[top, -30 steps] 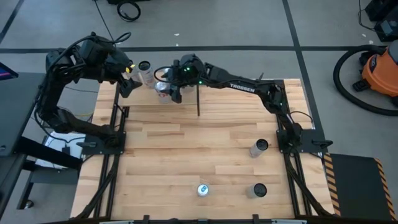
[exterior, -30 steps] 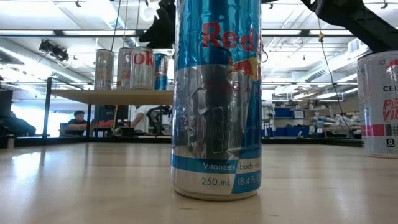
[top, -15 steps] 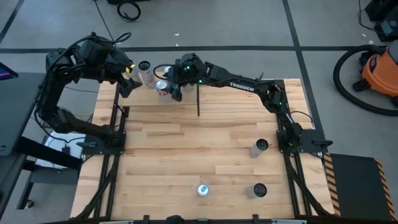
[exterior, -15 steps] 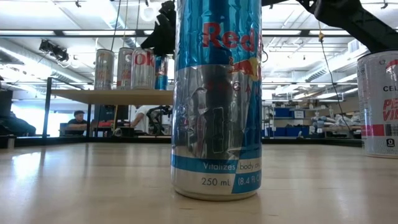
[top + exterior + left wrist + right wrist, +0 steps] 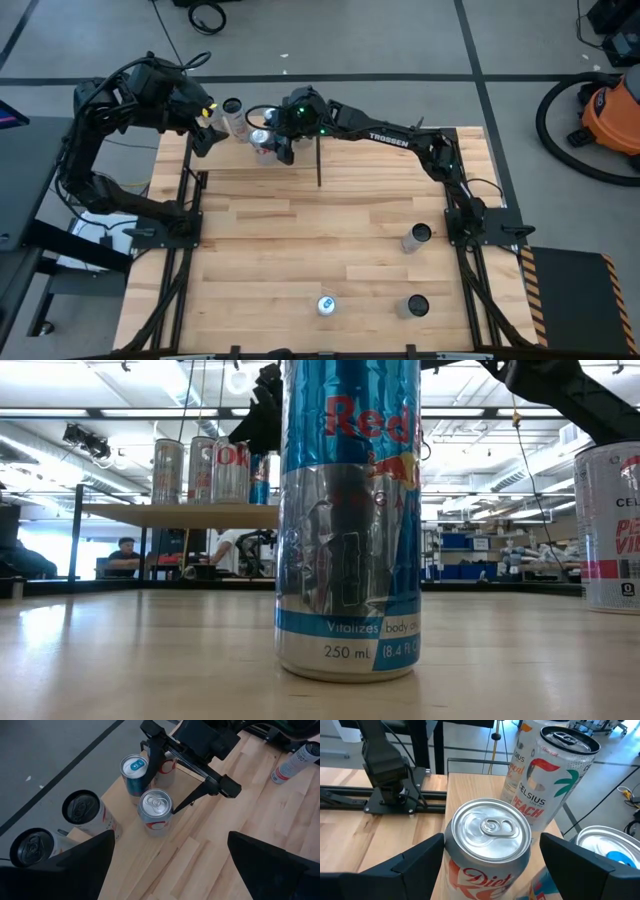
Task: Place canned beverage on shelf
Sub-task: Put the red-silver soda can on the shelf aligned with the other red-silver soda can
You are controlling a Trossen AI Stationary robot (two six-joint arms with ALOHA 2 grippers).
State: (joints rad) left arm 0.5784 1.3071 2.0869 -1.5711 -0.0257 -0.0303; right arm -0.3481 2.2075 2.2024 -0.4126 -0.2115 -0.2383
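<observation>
Diet Coke can [image 5: 487, 845] stands upright on the shelf [image 5: 470, 787], directly between the right gripper's [image 5: 487, 857] 2 dark fingers [image 5: 407, 865], which sit spread on either side of it; whether they press the can's sides cannot be told. Just beyond this can, farther out from that gripper, stand 2 Celsius cans [image 5: 547, 780] close together, and a blue-topped can [image 5: 610, 852] is right beside the gripper's other finger.

From the left wrist, the left gripper [image 5: 170, 865] hangs wide apart above the same shelf, empty, with 5 cans ahead of it: the silver-topped can [image 5: 156, 810], the blue-topped 1 [image 5: 135, 770] touching it, 1 partly hidden behind the right gripper, and 2 dark-topped cans [image 5: 82, 810] farther toward the shelf's end.

From above, both grippers meet at the table's [image 5: 300, 250] far edge (the left gripper [image 5: 205, 125] just beside the cluster). Well behind the right gripper [image 5: 272, 142], 3 more cans [image 5: 418, 236] wait on the tabletop, including a Red Bull can [image 5: 348, 520].
</observation>
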